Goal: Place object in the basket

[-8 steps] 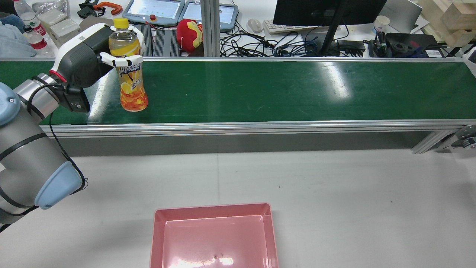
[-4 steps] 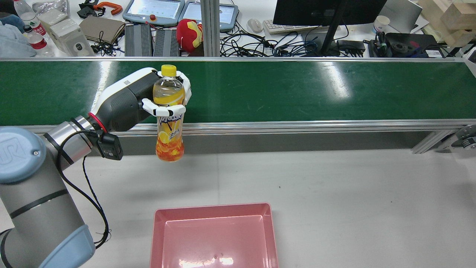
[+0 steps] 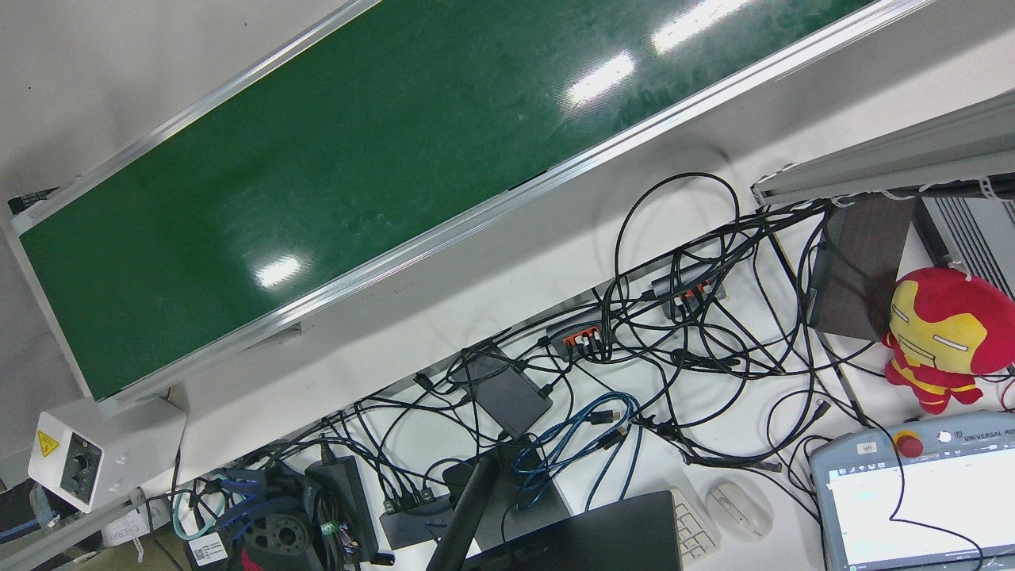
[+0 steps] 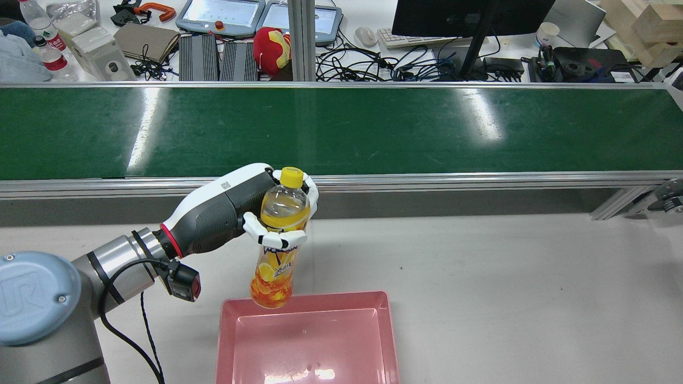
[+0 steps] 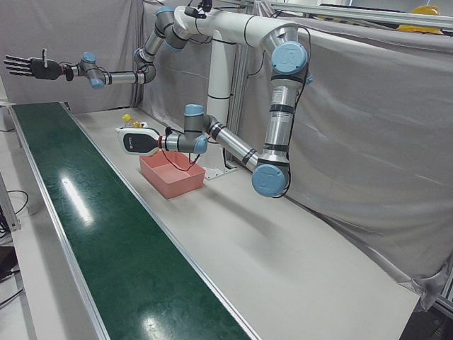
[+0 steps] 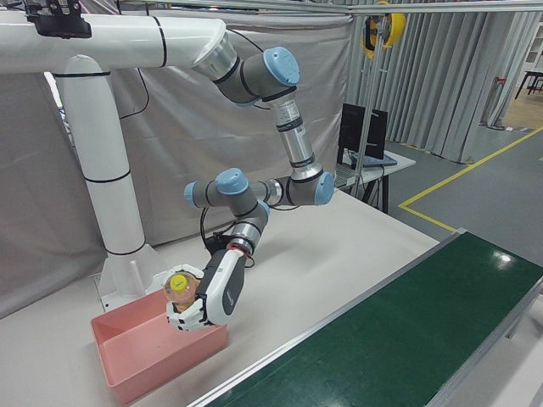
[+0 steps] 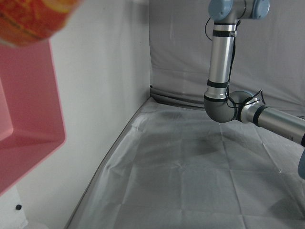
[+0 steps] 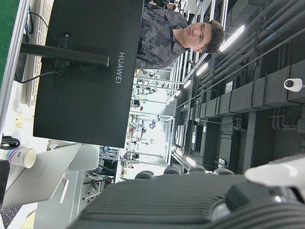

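An orange drink bottle (image 4: 277, 256) with a yellow cap is held nearly upright in my left hand (image 4: 240, 210). The hand is shut around the bottle's upper half. The bottle's base hangs over the far left corner of the pink basket (image 4: 385, 330). The right-front view shows the same hand (image 6: 216, 297), the bottle's cap (image 6: 180, 283) and the basket (image 6: 127, 373). The left hand view shows the bottle's base (image 7: 28, 19) above the basket's rim (image 7: 33, 143). My right hand (image 5: 28, 67) is raised high over the belt's end, with its fingers spread and nothing in them.
The green conveyor belt (image 4: 341, 133) runs across the far side with a metal rail along its near edge. Behind it a desk holds a monitor (image 4: 469, 16), cables, teach pendants and a red plush toy (image 4: 271, 49). White table (image 4: 507, 298) surrounds the basket.
My left hand has carried the bottle off the belt, toward the near side and to the right, and lowered it to the basket's far left corner.
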Tool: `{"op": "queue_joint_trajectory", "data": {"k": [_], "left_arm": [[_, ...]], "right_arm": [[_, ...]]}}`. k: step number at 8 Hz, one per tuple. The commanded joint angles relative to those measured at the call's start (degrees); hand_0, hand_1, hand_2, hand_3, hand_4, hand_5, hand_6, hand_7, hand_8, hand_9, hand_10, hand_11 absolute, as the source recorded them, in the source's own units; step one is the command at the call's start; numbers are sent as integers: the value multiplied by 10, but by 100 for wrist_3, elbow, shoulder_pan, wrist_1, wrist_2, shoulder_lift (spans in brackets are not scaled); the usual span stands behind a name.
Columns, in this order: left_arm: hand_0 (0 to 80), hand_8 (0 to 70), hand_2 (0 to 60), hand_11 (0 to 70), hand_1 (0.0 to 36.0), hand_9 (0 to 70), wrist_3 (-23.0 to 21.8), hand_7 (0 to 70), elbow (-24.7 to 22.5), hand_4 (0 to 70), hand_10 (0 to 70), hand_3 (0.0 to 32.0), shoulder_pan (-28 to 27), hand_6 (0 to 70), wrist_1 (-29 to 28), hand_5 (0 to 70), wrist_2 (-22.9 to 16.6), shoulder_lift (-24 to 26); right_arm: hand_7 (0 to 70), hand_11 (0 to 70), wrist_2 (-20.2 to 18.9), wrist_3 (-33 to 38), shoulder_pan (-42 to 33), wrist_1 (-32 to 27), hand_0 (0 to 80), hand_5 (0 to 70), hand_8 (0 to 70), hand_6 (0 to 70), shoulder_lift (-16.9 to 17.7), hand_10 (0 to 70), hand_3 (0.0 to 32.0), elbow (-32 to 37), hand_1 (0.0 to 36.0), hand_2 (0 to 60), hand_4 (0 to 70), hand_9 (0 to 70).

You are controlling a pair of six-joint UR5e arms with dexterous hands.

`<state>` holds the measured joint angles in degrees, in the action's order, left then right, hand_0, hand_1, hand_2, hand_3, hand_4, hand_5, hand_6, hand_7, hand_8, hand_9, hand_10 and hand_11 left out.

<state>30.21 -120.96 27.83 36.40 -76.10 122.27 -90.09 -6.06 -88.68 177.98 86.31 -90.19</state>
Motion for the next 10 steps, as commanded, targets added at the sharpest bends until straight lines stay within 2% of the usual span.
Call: {"op": "queue_joint_trajectory", "data": {"k": [1,2,3,4,5,6,7,8,9,10], "left_arm": [[485,663,586,700,158,700,757,525,-42,408,587,0,-831,530,200,700,182,-1],[483,634,554,700,150,700,767,511,-33,401,556,0,-849,515,201,700,218,-36],[483,591,474,700,137,700,863,468,28,385,507,0,-910,482,201,700,227,-36],[482,558,415,662,127,700,1116,424,98,383,468,0,-1015,459,227,700,227,-36],[494,473,182,562,99,600,1162,346,230,351,398,0,-1033,373,227,700,227,-45],[498,338,0,457,67,442,1163,230,240,284,316,0,-1034,219,314,514,218,-45],[497,251,0,393,50,338,1163,164,240,231,267,0,-1025,135,454,414,218,-45],[488,188,0,337,43,256,1163,118,205,177,228,0,-981,88,560,381,210,-45],[469,137,0,290,8,188,1163,78,187,141,196,0,-963,56,587,344,201,-45],[444,102,0,243,0,140,1163,36,187,107,166,0,-963,27,596,302,192,-45]], "right_arm": [[0,0,0,0,0,0,0,0,0,0,0,0,0,10,0,0,0,0],[0,0,0,0,0,0,0,0,0,0,0,0,0,19,0,0,0,0],[0,0,0,0,0,0,0,0,0,0,0,0,0,19,0,0,0,0],[0,0,0,0,0,0,0,0,0,0,0,0,0,19,0,0,0,0],[0,0,0,0,0,0,0,0,0,0,0,0,0,19,0,0,0,0],[0,0,0,0,0,0,0,0,0,0,0,0,0,19,0,0,0,0],[0,0,0,0,0,0,0,0,0,0,0,0,0,19,0,0,0,0],[0,0,0,0,0,0,0,0,0,0,0,0,0,10,0,0,0,0],[0,0,0,0,0,0,0,0,0,0,0,0,0,10,0,0,0,0],[0,0,0,0,0,0,0,0,0,0,0,0,0,10,0,0,0,0]]}}
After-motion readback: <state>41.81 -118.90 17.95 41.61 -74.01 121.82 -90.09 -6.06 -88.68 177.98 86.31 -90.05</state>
